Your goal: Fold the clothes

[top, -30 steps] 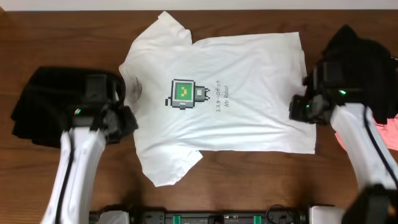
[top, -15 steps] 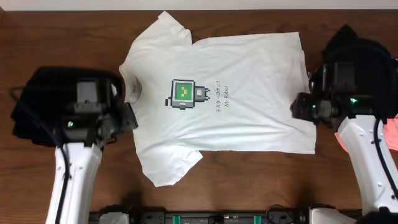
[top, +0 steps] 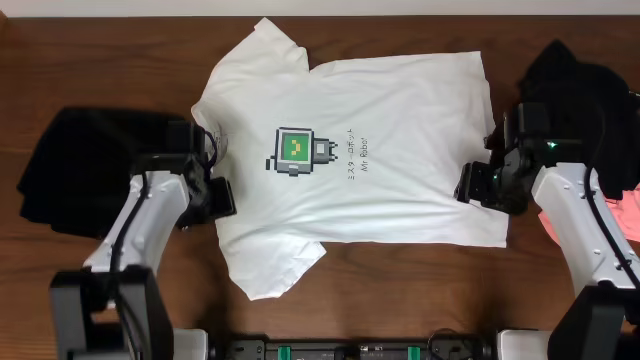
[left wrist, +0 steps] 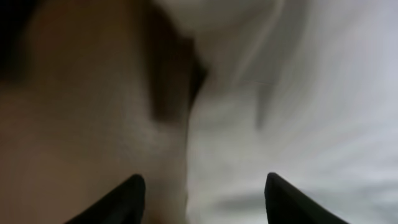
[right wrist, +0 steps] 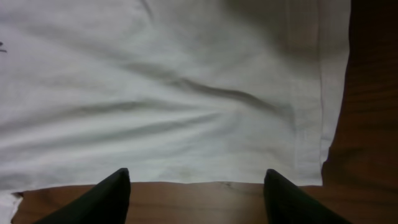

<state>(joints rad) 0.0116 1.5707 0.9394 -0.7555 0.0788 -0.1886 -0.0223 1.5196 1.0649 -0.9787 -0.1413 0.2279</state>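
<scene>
T-shirt (top: 400, 200), white with a small robot print, lies spread flat and face up in the middle of the table (top: 400, 300), collar to the left and hem to the right; a black garment (top: 60, 180) waits at the far left. The left gripper (top: 215, 195) sits at the collar-side edge with its jaws apart and empty. The right gripper (top: 475, 185) is over the hem end, also wide and holding nothing. No fold looks begun. The next move likely calls for pinching the near edge at both ends together, then carrying it toward the far side.

White T-shirt (top: 410, 110), green-grey robot print (top: 293, 150)
</scene>
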